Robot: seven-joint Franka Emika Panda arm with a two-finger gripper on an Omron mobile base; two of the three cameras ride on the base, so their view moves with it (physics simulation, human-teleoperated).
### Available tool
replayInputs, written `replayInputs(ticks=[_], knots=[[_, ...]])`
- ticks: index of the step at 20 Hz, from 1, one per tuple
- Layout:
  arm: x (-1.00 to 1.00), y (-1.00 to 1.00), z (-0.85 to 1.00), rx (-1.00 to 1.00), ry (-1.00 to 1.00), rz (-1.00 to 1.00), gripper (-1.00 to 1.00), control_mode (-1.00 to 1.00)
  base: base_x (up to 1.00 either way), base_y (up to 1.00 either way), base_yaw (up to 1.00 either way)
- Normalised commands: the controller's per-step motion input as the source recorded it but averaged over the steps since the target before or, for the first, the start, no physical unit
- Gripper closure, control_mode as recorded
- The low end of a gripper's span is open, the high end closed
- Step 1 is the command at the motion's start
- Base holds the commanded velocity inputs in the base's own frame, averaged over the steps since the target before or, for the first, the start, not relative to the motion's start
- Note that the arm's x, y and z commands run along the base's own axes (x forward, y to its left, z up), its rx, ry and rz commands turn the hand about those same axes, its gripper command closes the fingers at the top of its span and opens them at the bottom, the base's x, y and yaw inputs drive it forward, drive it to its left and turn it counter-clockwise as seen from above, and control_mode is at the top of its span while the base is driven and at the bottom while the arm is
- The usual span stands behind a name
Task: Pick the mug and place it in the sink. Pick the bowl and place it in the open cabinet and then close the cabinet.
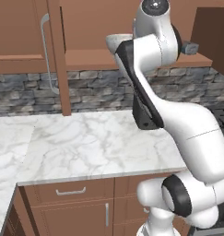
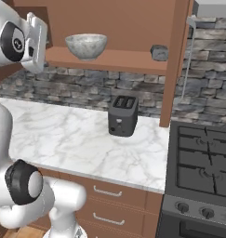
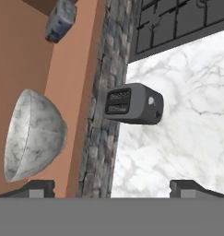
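Bowl, grey-white speckled, sits upright on cabinet shelf, w/ nothing gripping it. In hand view bowl is just ahead of one fingertip, view rolled sideways. Gripper jaws spread wide, empty, both dark tips apart at bottom edge of hand view. Small dark-grey block further along same shelf, well apart from bowl. Toaster below shelf on marble counter, against stone backsplash; gas stove beyond it. Open cabinet door w/ silver bar handle stands off to arm's left.
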Motion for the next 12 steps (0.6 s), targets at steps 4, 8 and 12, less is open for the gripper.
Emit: replayInputs(ticks=[4, 8, 12], knots=[[-1.0, 0.0, 0.0, 0.0, 0.01, 0.03, -1.0, -1.0, 0.0, 0.0, 0.0], [-1.0, 0.0, 0.0, -0.06, 0.0, 0.07, -1.0, -1.0, 0.0, 0.0, 0.0], [-0.86, 0.0, -0.02, -0.09, 0.0, 0.08, -1.0, -1.0, 0.0, 0.0, 0.0]])
